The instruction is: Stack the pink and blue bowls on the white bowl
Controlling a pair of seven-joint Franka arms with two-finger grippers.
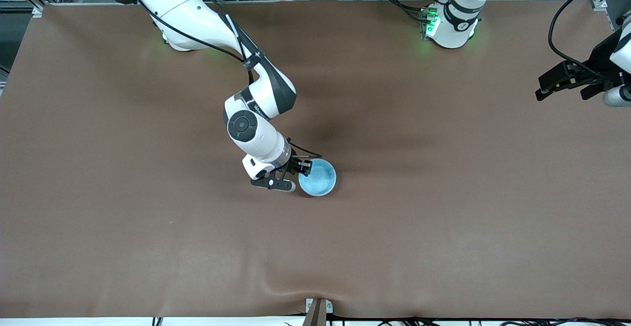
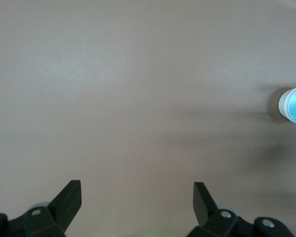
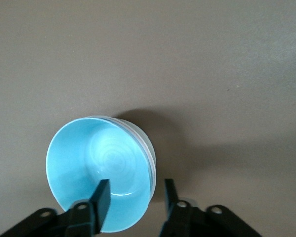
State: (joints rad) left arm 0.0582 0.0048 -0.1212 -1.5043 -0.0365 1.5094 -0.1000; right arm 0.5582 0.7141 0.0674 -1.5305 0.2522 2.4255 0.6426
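The light blue bowl (image 1: 318, 177) sits uppermost in a stack near the table's middle. In the right wrist view its blue inside (image 3: 98, 168) shows, with thin pale rims (image 3: 149, 148) nested under it. I cannot tell pink from white there. The left wrist view shows the stack far off, with a white outer wall (image 2: 284, 102). My right gripper (image 1: 301, 170) (image 3: 136, 195) is open, with one finger inside the blue bowl and one outside its rim. My left gripper (image 1: 562, 91) (image 2: 136, 197) is open and empty, waiting high over the left arm's end of the table.
The brown mat (image 1: 443, 217) covers the whole table. The arm bases stand along the edge farthest from the front camera, with racks and cables past them. A small bracket (image 1: 318, 308) sits at the table's nearest edge.
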